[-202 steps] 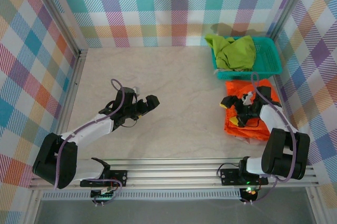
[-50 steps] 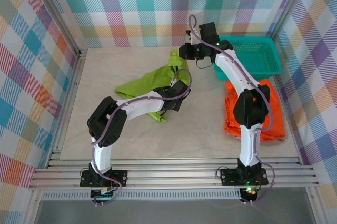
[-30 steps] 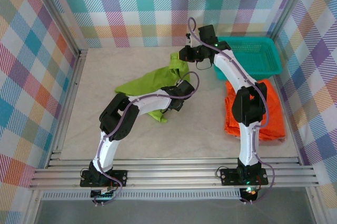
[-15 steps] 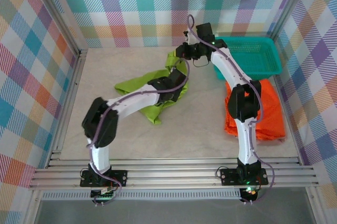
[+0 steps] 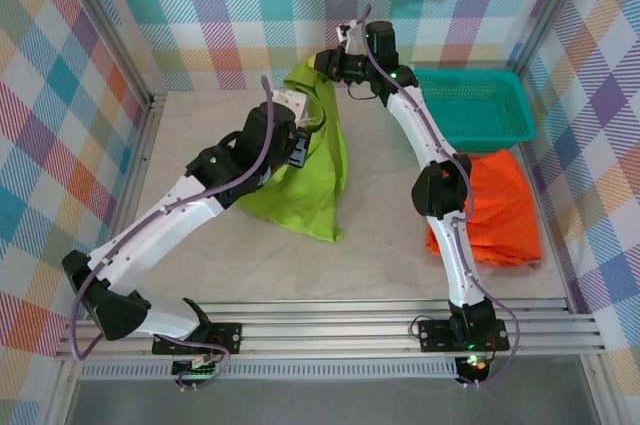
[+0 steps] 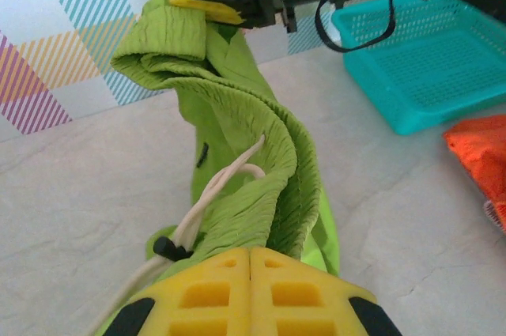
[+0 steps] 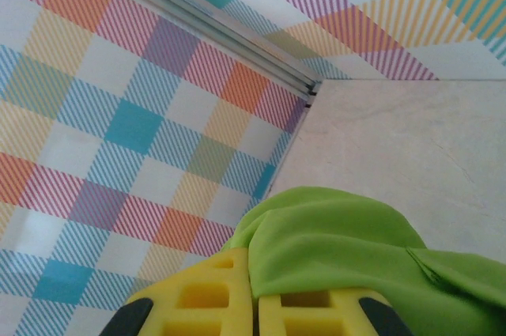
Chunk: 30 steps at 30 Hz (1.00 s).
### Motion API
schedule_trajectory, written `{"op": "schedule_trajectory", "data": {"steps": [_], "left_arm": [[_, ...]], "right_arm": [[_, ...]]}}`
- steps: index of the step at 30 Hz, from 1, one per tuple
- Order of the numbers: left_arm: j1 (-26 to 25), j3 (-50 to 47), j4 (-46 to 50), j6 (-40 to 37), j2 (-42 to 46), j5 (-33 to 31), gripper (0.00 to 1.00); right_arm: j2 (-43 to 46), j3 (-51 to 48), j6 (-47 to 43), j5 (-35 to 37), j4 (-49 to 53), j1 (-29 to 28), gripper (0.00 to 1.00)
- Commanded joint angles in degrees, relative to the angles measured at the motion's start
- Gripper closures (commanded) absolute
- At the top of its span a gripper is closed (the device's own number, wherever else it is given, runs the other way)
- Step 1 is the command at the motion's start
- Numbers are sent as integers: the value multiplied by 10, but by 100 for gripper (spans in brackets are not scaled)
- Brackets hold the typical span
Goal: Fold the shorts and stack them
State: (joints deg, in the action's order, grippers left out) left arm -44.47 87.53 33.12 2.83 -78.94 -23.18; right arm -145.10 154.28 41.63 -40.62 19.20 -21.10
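Up high, left end effector (image 6: 251,255) and right end effector (image 5: 323,64) clamp green shorts (image 5: 305,177) legs-down

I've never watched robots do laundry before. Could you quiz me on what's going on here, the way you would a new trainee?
1. Multiple choice: which garment are the left gripper and the right gripper both clamped on? A. pink shorts B. orange shorts C. lime green shorts
2. Short answer: what colour are the shorts lying on the table beside the teal basket?
3. True or false: the lime green shorts lie in the teal basket.

Key: 1. C. 2. Orange; the orange shorts lie on the right arm's side. 3. False; both grippers hold them up outside it.
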Motion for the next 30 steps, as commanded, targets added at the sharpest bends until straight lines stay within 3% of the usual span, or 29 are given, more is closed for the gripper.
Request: {"op": "schedule_trajectory", "data": {"steps": [1,3,4,6,9,14,18,22,24,27,30], "left_arm": [[2,-20,10,30,25,-19,100],[6,-43,8,49,30,-9,100],[6,-61,1,59,33,7,100],[5,-98,-20,82,38,48,100],[2,-160,-64,129,37,93,100],[-20,-249,-143,196,23,130,100],[-45,-284,-213,232,-5,176,98],[-53,-291,-241,247,-36,223,80],[-46,-286,-235,253,-30,214,56],[8,-275,-224,267,11,230,23],[88,-232,-177,275,37,250,18]], "right_arm": [[15,22,-3,2,-10,-3,88],[24,11,-49,26,55,0,81],[32,-4,-66,47,82,2,73],[52,-44,-80,75,109,9,47],[81,-80,-90,101,151,25,35],[153,-138,-149,151,259,21,28],[270,-333,-138,188,264,19,28],[394,-557,-114,182,191,11,29],[448,-644,-113,193,164,-2,30],[535,-772,-94,223,105,-27,32],[595,-843,-83,247,89,-55,33]]}}
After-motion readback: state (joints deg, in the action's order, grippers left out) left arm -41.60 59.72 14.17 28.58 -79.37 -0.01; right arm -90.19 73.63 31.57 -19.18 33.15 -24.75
